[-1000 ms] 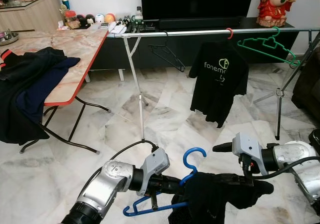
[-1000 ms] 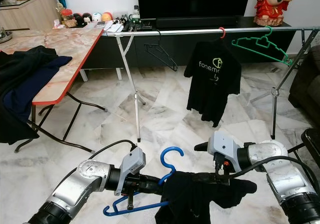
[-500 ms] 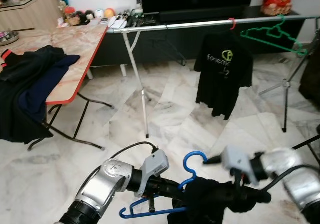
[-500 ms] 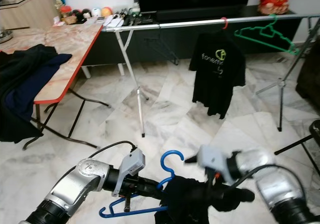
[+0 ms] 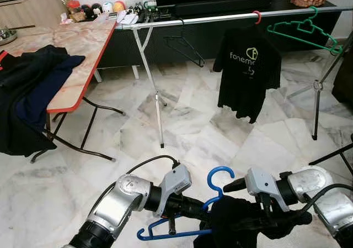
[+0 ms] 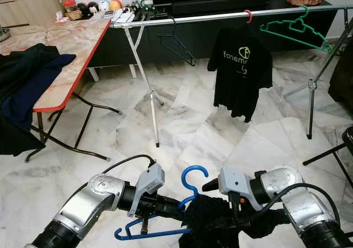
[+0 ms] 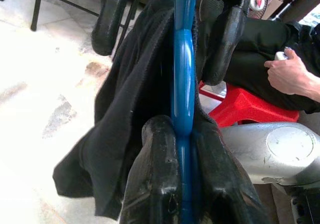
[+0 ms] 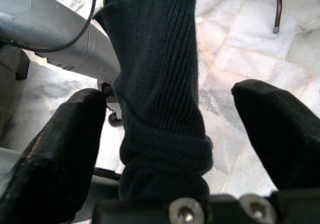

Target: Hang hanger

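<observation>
**Blue hanger with dark garment, held low before the clothes rail**

Left eye view. Blue plastic hanger (image 5: pixel 190 226), curved hook uppermost, held low over glossy marbled floor tiles (image 5: pixel 182 132). Left gripper (image 5: pixel 201 212) on a silver arm meets the hanger near its neck. A dark, soft garment (image 5: pixel 237 223) is draped over the hanger's right half. Right gripper (image 5: pixel 287 219) reaches for that cloth from the right; its fingers are open on either side of the fabric here. Well beyond stands a slim metal clothes rail (image 5: pixel 220 19) on tubular legs, carrying a thin black wire hanger (image 5: pixel 185 45), a black printed T-shirt (image 5: pixel 245 71) on a red hook, and a green plastic hanger (image 5: pixel 303 32).

Right eye view. A folding table (image 6: pixel 66 43) with marbled top and red edge stands at left, with dark clothes (image 6: pixel 25 88) heaped on it and spilling over the near edge. A long black TV cabinet (image 6: pixel 220 24) sits behind the rail.

Left wrist view. Two worn black rubbery fingers (image 7: pixel 155 179) pinched tight on the smooth blue hanger bar, dark cloth bunched on either side. A person's hand (image 7: pixel 290 74) and a red plastic stool (image 7: pixel 245 107) lie beyond.

Right wrist view. Fingers (image 8: pixel 55 149) spread wide; a ribbed knit fold of the garment hangs between them, clear of both.
</observation>
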Available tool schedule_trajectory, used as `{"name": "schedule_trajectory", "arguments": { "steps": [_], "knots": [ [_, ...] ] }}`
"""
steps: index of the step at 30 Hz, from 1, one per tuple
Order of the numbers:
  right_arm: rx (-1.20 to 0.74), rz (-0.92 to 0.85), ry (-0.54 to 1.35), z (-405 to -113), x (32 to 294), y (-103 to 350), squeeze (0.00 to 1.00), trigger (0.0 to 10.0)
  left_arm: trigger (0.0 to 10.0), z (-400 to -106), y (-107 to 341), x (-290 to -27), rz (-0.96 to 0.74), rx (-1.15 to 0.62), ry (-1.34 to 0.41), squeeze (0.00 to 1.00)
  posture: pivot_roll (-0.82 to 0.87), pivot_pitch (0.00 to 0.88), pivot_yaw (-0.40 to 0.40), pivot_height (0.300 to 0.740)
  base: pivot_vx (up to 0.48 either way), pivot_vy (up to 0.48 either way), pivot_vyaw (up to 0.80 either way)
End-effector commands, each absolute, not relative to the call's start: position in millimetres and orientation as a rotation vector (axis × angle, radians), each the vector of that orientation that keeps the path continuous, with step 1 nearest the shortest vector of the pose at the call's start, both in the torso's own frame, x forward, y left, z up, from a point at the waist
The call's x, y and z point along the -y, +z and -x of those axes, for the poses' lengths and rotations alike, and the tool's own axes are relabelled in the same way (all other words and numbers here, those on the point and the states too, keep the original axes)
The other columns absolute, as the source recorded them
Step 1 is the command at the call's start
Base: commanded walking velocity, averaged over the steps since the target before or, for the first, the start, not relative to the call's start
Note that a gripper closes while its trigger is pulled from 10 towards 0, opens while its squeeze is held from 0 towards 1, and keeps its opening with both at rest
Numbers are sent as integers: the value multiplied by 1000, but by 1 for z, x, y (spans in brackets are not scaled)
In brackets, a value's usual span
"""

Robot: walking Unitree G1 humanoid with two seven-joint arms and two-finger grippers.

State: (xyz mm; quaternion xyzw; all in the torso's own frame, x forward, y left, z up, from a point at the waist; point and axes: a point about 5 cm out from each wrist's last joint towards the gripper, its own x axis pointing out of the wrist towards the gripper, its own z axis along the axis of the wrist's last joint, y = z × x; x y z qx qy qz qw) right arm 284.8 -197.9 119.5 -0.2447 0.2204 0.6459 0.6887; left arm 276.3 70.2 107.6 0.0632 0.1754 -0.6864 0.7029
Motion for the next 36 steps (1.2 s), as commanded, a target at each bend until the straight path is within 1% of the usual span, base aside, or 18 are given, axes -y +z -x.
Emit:
{"name": "schedule_trajectory", "arguments": {
  "steps": [1, 17, 36],
  "knots": [
    [-501, 572, 1448, -286, 199, 121, 0, 0, 10000, -277, 119, -66, -145, -334, -1559, 0, 24, 150, 77, 740, 0, 0, 0],
    [-523, 553, 1465, -285, 198, 114, 0, 0, 10000, -277, 119, -64, -149, -328, -1559, 0, 22, 135, 71, 740, 0, 0, 0],
    [-552, 507, 1536, -279, 191, 107, 0, 0, 10000, -280, 120, -60, -152, -298, -1537, 0, 25, 103, 55, 740, 0, 0, 0]
  ]
}}
